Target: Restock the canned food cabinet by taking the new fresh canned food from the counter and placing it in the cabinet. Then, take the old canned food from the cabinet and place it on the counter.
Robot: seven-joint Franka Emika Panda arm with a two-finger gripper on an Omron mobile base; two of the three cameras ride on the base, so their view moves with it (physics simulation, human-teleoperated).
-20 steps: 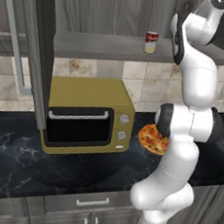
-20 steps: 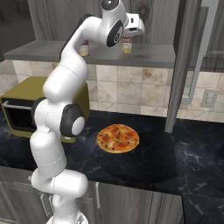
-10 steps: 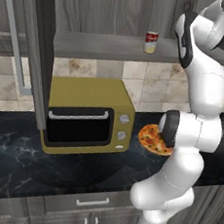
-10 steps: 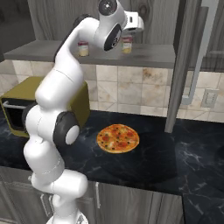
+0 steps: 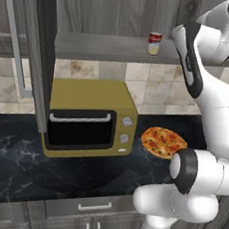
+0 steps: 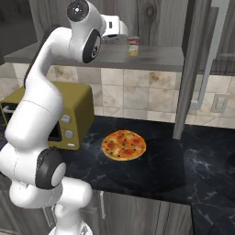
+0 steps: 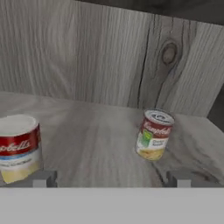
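- The new fresh canned food [image 7: 153,134] stands right of centre in the hand view, on the cabinet [image 7: 100,140] shelf board. Its long axis runs up the frame, leaning slightly to the right, with the silver-rimmed top facing up. The red band is uppermost; the green and yellow part is below.
- The same can shows in the upper centre of the right base view [image 6: 133,46], upright on the shelf.
- The old canned food [image 7: 18,148] stands at the lower left of the hand view, upright, with its red half on top and pale half below. It is on the same shelf, well apart from the other can.
- The claw [image 7: 111,178] has its two tips spread wide at the bottom of the hand view, with nothing between them. The left tip sits just beside the old can.
- The surface [image 5: 11,161], black with white veins, crosses the lower half of both base views. It carries a yellow microwave [image 5: 89,116] and a pizza [image 5: 163,141] to the microwave's right.
- The dark cabinet door [image 6: 188,69] stands open at the right of the right base view.
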